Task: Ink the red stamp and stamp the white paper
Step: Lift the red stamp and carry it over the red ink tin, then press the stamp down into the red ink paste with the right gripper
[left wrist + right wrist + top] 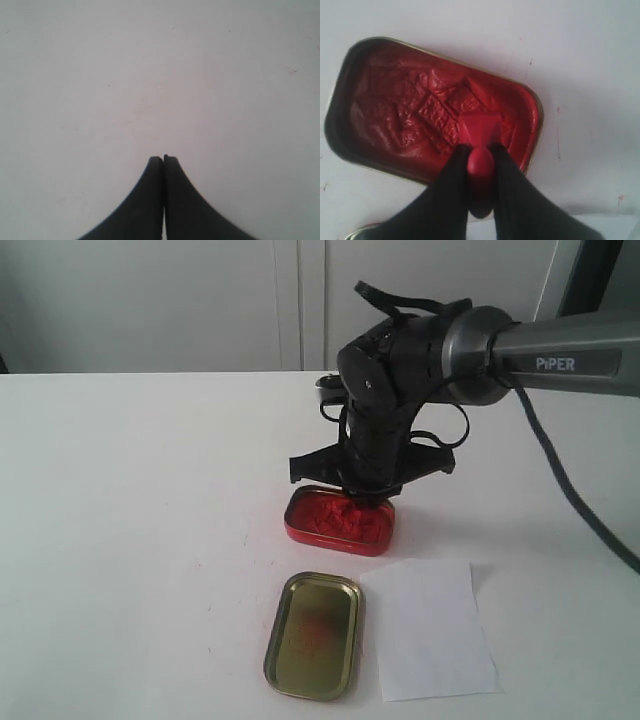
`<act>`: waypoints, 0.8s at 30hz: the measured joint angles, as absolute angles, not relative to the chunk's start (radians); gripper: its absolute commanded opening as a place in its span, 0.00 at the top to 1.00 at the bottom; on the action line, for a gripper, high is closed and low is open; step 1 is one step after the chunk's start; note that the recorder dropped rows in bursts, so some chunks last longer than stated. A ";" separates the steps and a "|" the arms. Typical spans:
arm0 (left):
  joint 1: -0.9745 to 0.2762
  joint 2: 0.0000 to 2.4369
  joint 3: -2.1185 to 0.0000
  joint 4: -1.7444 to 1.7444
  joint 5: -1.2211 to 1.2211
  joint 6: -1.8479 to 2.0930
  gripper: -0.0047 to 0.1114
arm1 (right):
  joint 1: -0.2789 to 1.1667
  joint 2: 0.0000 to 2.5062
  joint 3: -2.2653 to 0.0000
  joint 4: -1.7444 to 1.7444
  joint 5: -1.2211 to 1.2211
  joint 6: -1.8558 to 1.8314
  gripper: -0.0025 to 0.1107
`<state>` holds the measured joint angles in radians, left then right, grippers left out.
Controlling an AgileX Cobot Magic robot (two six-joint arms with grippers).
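**Inspector:** State of the two tools?

**Assistant:** The right tool [480,150] is narrow, clamped on the handle of the red stamp [480,161]. The stamp's base is just above the ink paste [410,115], toward the far right part of the red tin [335,537]. The left tool [163,160] has its fingers [145,200] pressed together, gripping nothing, above plain desk [120,490]. It does not show in the exterior view.

**Inspector:** Edges and clearances?

**Assistant:** The tin sits mid-desk. The gold lid [313,635] lies nearer than the tin, its far rim close to the tin's near wall but apart from it. The white paper [432,642] lies flat, right of the lid. Its left edge is just beside the lid's right rim; I cannot tell whether they touch. The whole left of the desk is open, as is the far strip up to the desk's far edge. On the right, the arm's cable [560,480] hangs over the desk.

**Inspector:** Count?

**Assistant:** One stamp, one tin, one lid, one sheet, two tools.
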<state>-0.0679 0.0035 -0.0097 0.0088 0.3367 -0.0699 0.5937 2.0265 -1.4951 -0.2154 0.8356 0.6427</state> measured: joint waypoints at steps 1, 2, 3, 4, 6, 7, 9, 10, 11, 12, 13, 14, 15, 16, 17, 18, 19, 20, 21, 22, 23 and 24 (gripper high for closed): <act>-0.068 0.003 -0.010 0.009 0.337 -0.070 0.96 | 0.591 2.031 -1.495 -0.214 0.838 0.653 0.98; -0.068 0.003 -0.010 0.009 0.337 -0.070 0.96 | 0.584 2.034 -1.495 -0.212 0.838 0.668 0.98; -0.068 0.003 -0.010 0.009 0.337 -0.070 0.96 | 0.580 2.034 -1.495 -0.212 0.838 0.673 0.98; -0.068 0.003 -0.010 0.009 0.337 -0.070 0.96 | 0.571 2.034 -1.495 -0.212 0.845 0.677 0.98; -0.068 0.003 -0.010 0.009 0.337 -0.070 0.96 | 0.569 2.035 -1.495 -0.212 0.857 0.689 0.98; -0.068 0.003 -0.010 0.009 0.337 -0.070 0.96 | 0.569 2.037 -1.495 -0.212 0.857 0.696 0.98; -0.068 0.003 -0.010 0.009 0.337 -0.070 0.96 | 0.569 2.054 -1.495 -0.212 0.857 0.708 0.98; -0.068 0.003 -0.010 0.009 0.337 -0.070 0.96 | 0.569 2.064 -1.495 -0.212 0.857 0.712 0.98; -0.068 0.003 -0.010 0.009 0.337 -0.070 0.96 | 0.569 2.072 -1.495 -0.212 0.857 0.713 0.98; -0.068 0.003 -0.010 0.009 0.337 -0.070 0.96 | 0.569 2.076 -1.495 -0.212 0.856 0.715 0.98; -0.068 0.003 -0.010 0.009 0.337 -0.070 0.96 | 0.569 2.076 -1.495 -0.212 0.856 0.720 0.98; -0.068 0.003 -0.010 0.009 0.337 -0.070 0.96 | 0.569 2.076 -1.495 -0.212 0.856 0.725 0.98; -0.068 0.003 -0.010 0.009 0.337 -0.070 0.96 | 0.569 2.076 -1.495 -0.212 0.854 0.727 0.98; -0.068 0.003 -0.010 0.009 0.337 -0.070 0.96 | 0.569 2.076 -1.495 -0.212 0.854 0.730 0.98; -0.068 0.003 -0.010 0.009 0.337 -0.070 0.96 | 0.569 2.076 -1.495 -0.212 0.854 0.732 0.98; -0.068 0.003 -0.010 0.009 0.337 -0.070 0.96 | 0.569 2.078 -1.495 -0.212 0.854 0.732 0.98; -0.068 0.003 -0.010 0.009 0.337 -0.070 0.96 | 0.569 2.080 -1.497 -0.212 0.854 0.732 0.98; -0.068 0.003 -0.010 0.009 0.337 -0.070 0.96 | 0.569 2.082 -1.497 -0.212 0.854 0.732 0.98; -0.068 0.003 -0.010 0.009 0.337 -0.070 0.96 | 0.569 2.084 -1.500 -0.212 0.854 0.732 0.98; -0.068 0.003 -0.010 0.009 0.337 -0.070 0.96 | 0.569 2.086 -1.502 -0.212 0.854 0.732 0.98; -0.068 0.003 -0.010 0.009 0.337 -0.070 0.96 | 0.569 2.092 -1.504 -0.214 0.858 0.734 0.98; -0.068 0.003 -0.010 0.009 0.337 -0.070 0.96 | 0.569 2.096 -1.506 -0.214 0.858 0.734 0.98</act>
<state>-0.0679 0.0035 -0.0097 0.0088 0.3367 -0.0699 0.5690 2.0962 -1.5057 -0.2140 0.8581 0.7342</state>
